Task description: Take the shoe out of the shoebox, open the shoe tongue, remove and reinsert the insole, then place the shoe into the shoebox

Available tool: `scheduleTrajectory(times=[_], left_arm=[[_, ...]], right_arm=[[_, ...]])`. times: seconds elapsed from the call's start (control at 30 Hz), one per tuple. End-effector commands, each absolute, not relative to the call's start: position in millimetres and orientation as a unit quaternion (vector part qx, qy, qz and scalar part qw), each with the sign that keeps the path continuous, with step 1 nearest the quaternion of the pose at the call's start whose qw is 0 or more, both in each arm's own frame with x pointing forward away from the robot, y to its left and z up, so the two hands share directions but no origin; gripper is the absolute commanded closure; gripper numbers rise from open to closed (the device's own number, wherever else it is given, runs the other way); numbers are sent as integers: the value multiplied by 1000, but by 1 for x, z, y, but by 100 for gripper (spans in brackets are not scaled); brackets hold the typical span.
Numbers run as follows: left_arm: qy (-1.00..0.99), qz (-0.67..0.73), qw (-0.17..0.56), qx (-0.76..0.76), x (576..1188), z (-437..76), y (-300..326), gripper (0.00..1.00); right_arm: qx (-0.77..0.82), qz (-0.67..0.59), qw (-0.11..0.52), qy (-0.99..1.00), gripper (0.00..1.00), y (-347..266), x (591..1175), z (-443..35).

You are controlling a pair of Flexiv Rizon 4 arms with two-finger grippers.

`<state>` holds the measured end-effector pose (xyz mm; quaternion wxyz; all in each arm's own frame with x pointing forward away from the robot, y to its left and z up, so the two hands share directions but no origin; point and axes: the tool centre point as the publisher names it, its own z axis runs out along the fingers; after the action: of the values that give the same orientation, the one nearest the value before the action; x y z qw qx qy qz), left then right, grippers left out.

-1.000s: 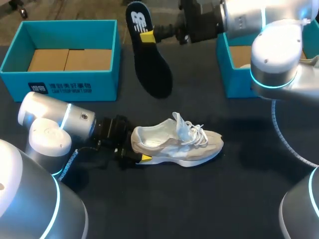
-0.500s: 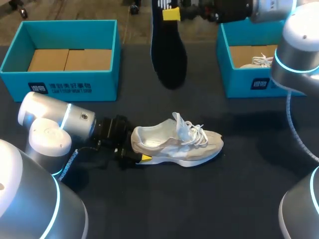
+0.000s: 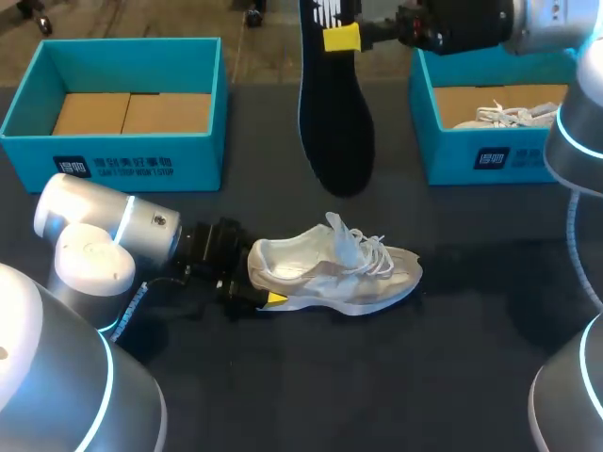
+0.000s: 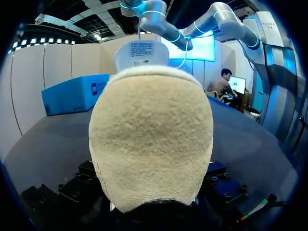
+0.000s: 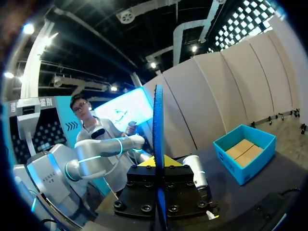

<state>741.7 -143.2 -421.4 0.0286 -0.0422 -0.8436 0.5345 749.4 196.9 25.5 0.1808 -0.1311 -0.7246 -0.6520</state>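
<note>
Right pincer (image 3: 341, 38) clamped on black insole (image 3: 335, 122) near its heel end. Insole hangs above desk (image 3: 396, 377), toe end down, between left shoebox (image 3: 132, 160) and right shoebox (image 3: 471, 162). White shoe (image 3: 334, 268) stands on desk, outside both boxes. Left pincer (image 3: 267, 294) grips its heel; one yellow tip shows.

A: Shoe?
B: White and beige shoe (image 3: 334, 273) on the table, mid-near. Toe points right, heel left, clamped in the left gripper (image 3: 259, 284). Tongue stands up, laces loose.
A: Insole?
B: Black insole (image 3: 334, 122) is out of the shoe, hanging in the air beyond it, pinched at its far end by the right gripper (image 3: 341, 38).
A: Boxes?
B: Both teal and open. Left shoebox (image 3: 122, 155) far left, cardboard inside. Right shoebox (image 3: 462, 155) far right, second shoe (image 3: 513, 115) inside.
</note>
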Motion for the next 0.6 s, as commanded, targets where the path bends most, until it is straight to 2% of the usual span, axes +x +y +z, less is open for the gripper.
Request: scheduleTrajectory(times=[0.03,0.47,0.6], left_arm=[[-844,534,28,-42,741,-422,-143,100],[-844,534,28,-42,741,-422,-143,100],[-844,534,28,-42,741,-422,-143,100]], right_arm=[[-151,-652,160,-726,100,190,730,29],[-151,-652,160,-726,100,190,730,29],[-162,-676,173,-697,100,171,713,34]])
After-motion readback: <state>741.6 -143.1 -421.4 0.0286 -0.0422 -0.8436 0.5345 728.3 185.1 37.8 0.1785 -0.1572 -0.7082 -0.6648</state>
